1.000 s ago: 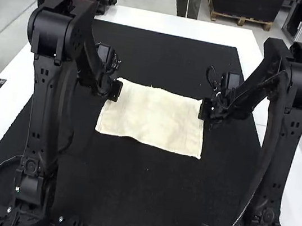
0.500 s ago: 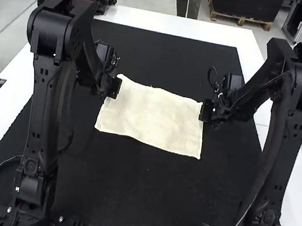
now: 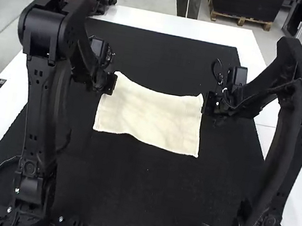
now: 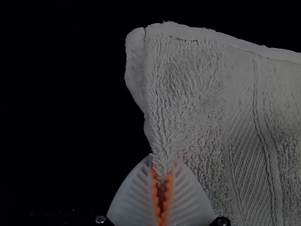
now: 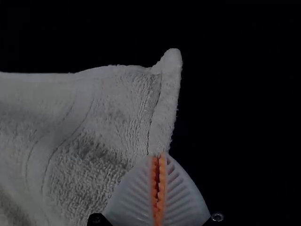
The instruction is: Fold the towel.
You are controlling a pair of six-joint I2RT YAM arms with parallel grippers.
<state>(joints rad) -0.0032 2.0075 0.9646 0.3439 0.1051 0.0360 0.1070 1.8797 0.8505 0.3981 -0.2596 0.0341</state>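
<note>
Two edges of towel (image 3: pixel 149 115) are pinched near its corners by left gripper (image 4: pixel 162 167) and right gripper (image 5: pixel 159 159); uneven lifting could slip a shallow hold.

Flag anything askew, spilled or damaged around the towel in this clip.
Nothing stands out. The terry towel lies spread, its near edge only slightly wavy, with the left claw and right claw each pinching a side edge.

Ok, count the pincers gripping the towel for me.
2. The left pincer pinches the towel by its left side edge, near the far corner; the right pincer pinches the right side edge, also near its far corner.
</note>
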